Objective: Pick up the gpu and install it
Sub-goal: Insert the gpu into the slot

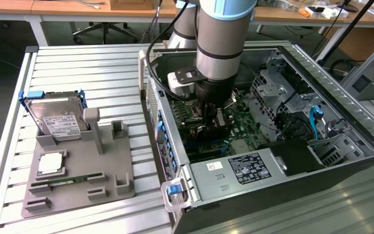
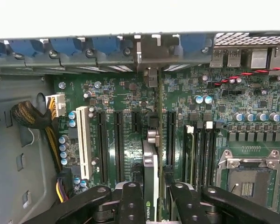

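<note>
The gpu (image 2: 150, 179) stands thin edge-on, a black card with a silver edge and a small green logo, between my gripper's (image 2: 153, 207) two black fingers (image 2: 130, 205), which are shut on it. It hangs over the green motherboard (image 2: 130, 100), in line with the black expansion slots (image 2: 117, 144). Whether its edge sits in a slot I cannot tell. In the exterior view the arm reaches down into the open computer case (image 1: 343, 122), with the gripper (image 1: 211, 122) low over the board and the dark gpu (image 1: 203, 132) under it.
On the table at the exterior view's left, a grey fixture (image 1: 119, 178) carries a silver hard drive with a blue frame (image 1: 56, 117), a square chip (image 1: 50, 163) and a green memory stick (image 1: 66, 180). Inside the case are a power supply (image 1: 245, 168), a drive cage (image 1: 284, 92), a white slot (image 2: 84, 140), a processor socket (image 2: 249, 179) and a cable bundle (image 2: 30, 116).
</note>
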Robot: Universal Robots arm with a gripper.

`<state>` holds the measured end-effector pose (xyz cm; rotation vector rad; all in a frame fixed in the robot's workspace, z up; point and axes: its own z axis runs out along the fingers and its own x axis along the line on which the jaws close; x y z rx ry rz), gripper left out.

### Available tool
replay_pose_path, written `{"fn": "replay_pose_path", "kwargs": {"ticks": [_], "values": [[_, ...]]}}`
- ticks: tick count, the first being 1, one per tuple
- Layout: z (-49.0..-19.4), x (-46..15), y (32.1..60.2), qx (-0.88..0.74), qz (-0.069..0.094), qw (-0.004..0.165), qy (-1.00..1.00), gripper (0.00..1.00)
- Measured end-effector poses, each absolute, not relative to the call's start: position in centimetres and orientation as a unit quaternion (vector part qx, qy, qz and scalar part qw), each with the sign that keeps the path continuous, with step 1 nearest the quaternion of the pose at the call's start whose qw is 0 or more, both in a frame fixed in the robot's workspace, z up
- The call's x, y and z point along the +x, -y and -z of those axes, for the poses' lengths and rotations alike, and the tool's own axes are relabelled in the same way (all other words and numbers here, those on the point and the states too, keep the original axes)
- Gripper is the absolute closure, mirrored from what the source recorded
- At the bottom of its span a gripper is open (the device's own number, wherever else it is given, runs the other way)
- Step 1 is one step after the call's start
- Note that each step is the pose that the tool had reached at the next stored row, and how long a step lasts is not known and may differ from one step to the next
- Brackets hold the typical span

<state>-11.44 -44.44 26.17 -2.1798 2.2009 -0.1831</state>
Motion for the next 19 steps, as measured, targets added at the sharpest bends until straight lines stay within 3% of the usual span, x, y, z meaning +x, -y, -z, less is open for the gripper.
{"fn": "replay_pose_path", "kwargs": {"ticks": [13,14,16,19], "values": [[-26.11,-11.45,44.44,-0.703,0.062,0.016,-0.709,0.73],[-26.11,-11.45,44.44,-0.703,0.062,0.016,-0.709,0.72],[-26.11,-11.45,44.44,-0.703,0.063,0.016,-0.709,0.6],[-26.11,-11.45,44.44,-0.703,0.063,0.015,-0.709,0.6]]}}
